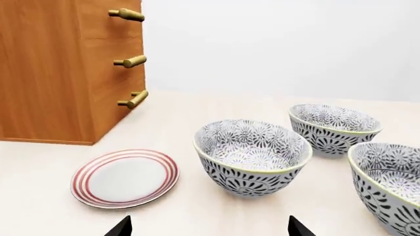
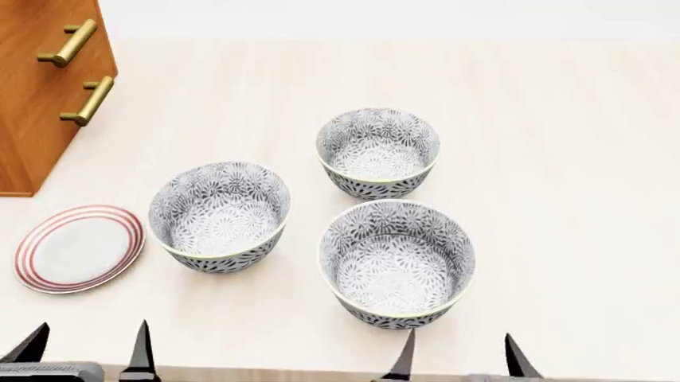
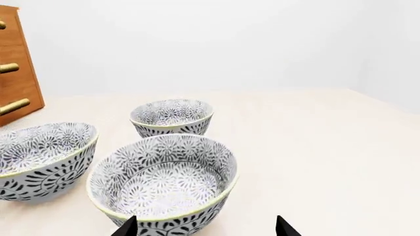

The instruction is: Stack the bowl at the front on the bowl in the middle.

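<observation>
— What can you see of the robot itself from your station?

— Very little. In my head view, only the tips of the left gripper (image 2: 87,350) show at the lower left of the frame: two thin black spikes, tapering to sharp points, with a strip of grey housing below them at the very edge.

— And the other side?

— The right gripper (image 2: 459,356) looks the same at the lower middle: two slim, matte black, pointed blades. In my wrist views I only get small black triangular tips poking up from the bottom edge. I see no cables, screws or markings.
</observation>
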{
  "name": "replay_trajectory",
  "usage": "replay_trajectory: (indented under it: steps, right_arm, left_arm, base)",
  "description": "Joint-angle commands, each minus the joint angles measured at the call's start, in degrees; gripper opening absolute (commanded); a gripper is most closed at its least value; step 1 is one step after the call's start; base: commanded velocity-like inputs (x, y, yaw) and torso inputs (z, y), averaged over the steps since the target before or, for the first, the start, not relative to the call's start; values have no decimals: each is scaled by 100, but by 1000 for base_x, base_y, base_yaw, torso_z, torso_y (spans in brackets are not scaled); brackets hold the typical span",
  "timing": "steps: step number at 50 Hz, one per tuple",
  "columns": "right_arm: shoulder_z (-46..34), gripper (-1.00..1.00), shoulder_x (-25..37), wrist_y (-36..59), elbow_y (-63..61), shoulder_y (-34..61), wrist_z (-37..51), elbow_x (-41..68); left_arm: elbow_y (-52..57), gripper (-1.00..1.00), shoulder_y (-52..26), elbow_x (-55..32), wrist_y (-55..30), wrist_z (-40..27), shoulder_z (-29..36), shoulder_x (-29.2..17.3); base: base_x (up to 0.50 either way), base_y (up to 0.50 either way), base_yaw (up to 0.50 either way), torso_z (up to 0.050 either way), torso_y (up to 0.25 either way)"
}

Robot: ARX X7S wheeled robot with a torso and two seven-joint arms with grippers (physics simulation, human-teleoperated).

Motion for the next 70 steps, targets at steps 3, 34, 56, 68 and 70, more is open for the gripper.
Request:
replay_trajectory:
  steps: [3, 34, 56, 68, 70]
  right_arm:
    - [171, 100, 339, 2418, -1815, 878, 246, 438]
    - [119, 100, 472, 4290, -2635, 2290, 678, 739]
    - [50, 100, 504, 4172, -2469, 2233, 665, 858]
    - [90, 100, 505, 3964, -2366, 2171, 645, 925]
    - [29, 100, 536, 3851, -2367, 2144, 685, 858]
  left_arm:
    - [1803, 100, -880, -248, -2255, -490, -40, -276]
    - [2589, 100, -2123, -452, -3704, -778, -49, -620]
    - [2405, 100, -1998, -505, -3490, -814, -48, -664]
    - [2370, 100, -1936, -521, -3399, -849, -41, -697]
    - [2379, 100, -1934, -529, -3404, -857, -42, -701]
  base:
    - [0, 0, 0, 0, 0]
    - [0, 139, 0, 0, 0]
    - [0, 306, 0, 0, 0]
    - [182, -262, 0, 0, 0]
    - [270, -438, 0, 0, 0]
